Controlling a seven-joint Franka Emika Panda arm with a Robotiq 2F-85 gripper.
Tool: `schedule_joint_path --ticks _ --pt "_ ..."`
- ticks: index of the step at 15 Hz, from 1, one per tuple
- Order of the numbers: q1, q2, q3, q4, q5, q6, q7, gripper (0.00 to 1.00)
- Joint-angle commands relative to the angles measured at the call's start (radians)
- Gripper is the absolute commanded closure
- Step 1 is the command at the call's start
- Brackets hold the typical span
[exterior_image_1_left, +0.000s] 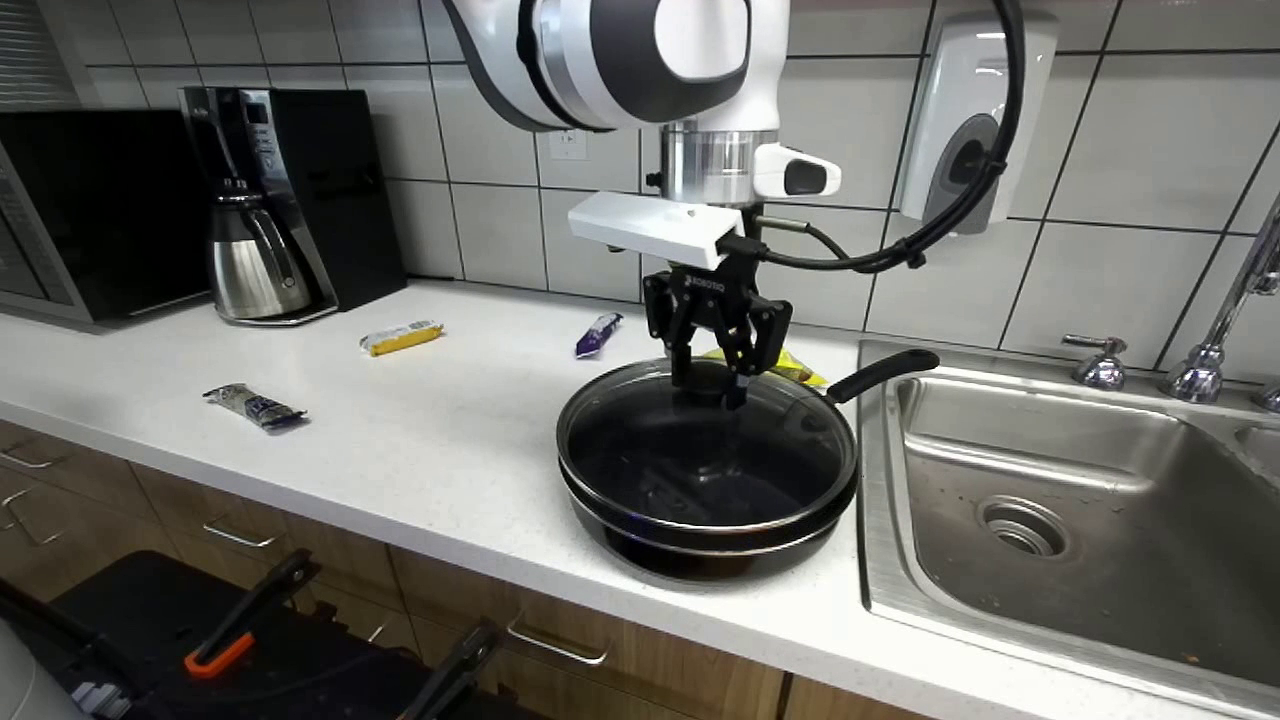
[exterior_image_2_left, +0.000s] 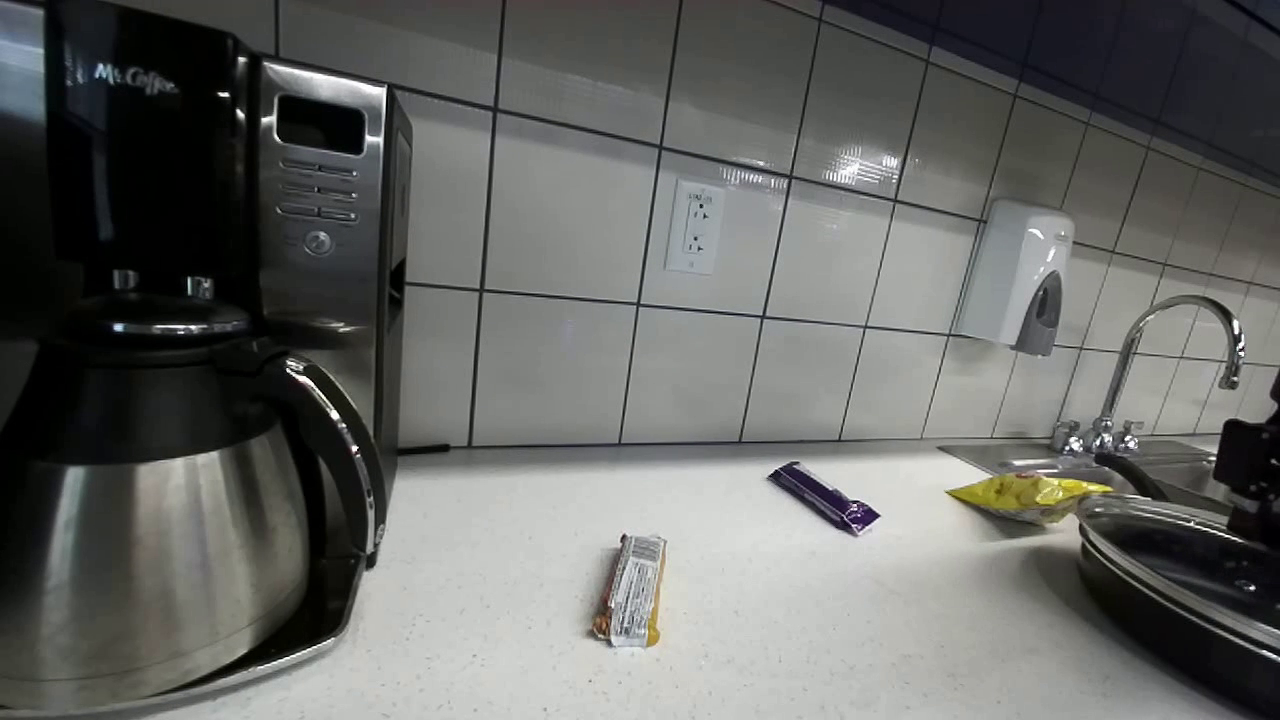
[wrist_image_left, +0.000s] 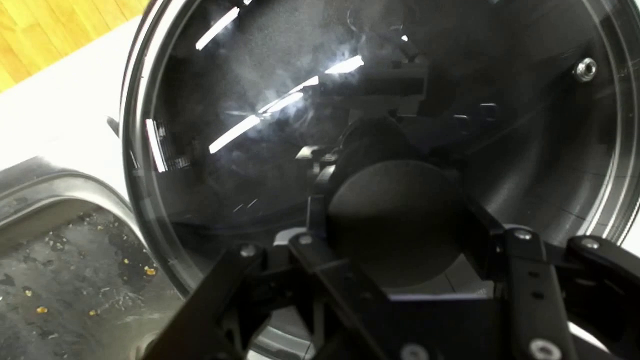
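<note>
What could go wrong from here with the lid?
1. Slip: the tool straddles the round knob, too dark to confirm a firm grip; an uneven pinch might slide off.
2. Drop: the lid is right beside the sink; if lifted and lost, it could fall in.
3. Shove: the pan sits near the front of the counter; sideways force might push it off.
</note>
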Motion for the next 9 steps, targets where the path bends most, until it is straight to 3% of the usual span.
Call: schedule_joint_path --ticks 1,9 --pt "0.021 -0.125 0.016 -0.027 -0.032 -0.051 -0.031 0.61" --pt "0.097 -0.182 0.061 -0.044 -0.004 -0.082 -0.088 0.61"
